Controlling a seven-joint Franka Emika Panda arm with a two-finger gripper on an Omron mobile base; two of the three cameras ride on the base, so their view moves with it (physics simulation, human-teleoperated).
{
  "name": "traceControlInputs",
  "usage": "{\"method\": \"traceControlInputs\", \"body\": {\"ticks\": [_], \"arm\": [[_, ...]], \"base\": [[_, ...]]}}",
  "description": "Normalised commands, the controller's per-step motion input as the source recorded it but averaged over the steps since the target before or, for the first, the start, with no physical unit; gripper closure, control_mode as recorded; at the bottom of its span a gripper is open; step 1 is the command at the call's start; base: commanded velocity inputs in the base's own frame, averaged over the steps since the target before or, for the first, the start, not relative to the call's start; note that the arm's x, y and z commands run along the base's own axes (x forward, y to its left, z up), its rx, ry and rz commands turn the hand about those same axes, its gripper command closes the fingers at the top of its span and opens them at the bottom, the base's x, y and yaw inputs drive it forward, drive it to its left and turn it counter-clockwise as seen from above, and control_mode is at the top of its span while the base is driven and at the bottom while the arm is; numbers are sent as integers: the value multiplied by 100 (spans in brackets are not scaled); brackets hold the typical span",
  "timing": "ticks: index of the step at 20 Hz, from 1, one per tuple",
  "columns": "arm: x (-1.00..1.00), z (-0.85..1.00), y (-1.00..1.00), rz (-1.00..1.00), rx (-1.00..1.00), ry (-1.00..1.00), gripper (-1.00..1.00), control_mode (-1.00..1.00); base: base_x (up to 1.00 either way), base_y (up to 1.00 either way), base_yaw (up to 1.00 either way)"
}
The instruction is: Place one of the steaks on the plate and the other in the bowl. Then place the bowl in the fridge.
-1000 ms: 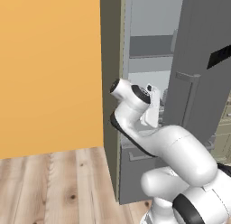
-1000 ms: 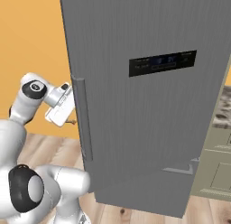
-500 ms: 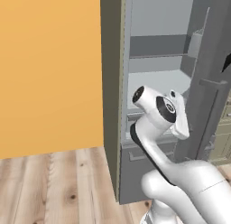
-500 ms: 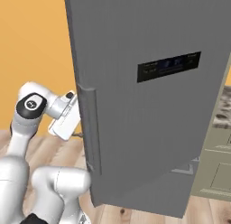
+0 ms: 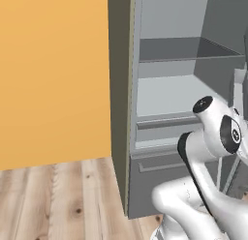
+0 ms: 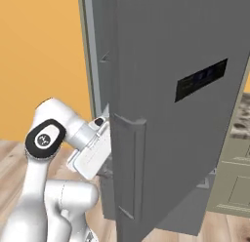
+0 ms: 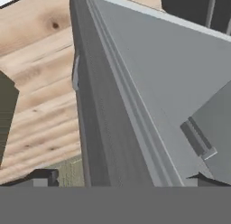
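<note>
The fridge (image 5: 169, 98) stands with its grey door (image 6: 171, 114) swung partly out, showing pale shelves and a lower drawer (image 5: 164, 161). A long vertical handle (image 6: 129, 172) runs down the door's near edge. My hand (image 6: 93, 155) reaches in behind that edge, at the door's inner side. In the hand view my gripper (image 7: 122, 178) is open, its two dark tips far apart, and the door's edge (image 7: 108, 128) runs between them. Nothing is gripped. The steaks, the plate and the bowl are out of view.
An orange wall (image 5: 53, 74) stands left of the fridge, above a wooden floor (image 5: 58, 200). Pale cabinet fronts (image 6: 234, 182) and a speckled counter edge (image 6: 240, 124) lie to the right, behind the door. My arm's elbow (image 6: 46, 138) sits in front of the fridge opening.
The fridge door has swung further out, so more of the shelves show. My hand has moved right and down with the door's edge.
</note>
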Motion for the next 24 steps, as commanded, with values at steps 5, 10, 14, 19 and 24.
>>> {"method": "traceControlInputs", "body": {"ticks": [5, 10, 14, 19, 24], "arm": [[-100, 0, -100, 5, 1, 11, -100, -100], [-68, 0, -100, 26, 1, -2, -100, -100], [-14, 8, -64, 29, 1, -1, -100, -100], [-4, 90, 57, 8, -4, 30, -100, -100], [22, 43, 100, 2, 0, 15, -100, -100]], "base": [[0, 0, 0], [0, 0, 0], [0, 0, 0], [0, 0, 0], [0, 0, 0]]}}
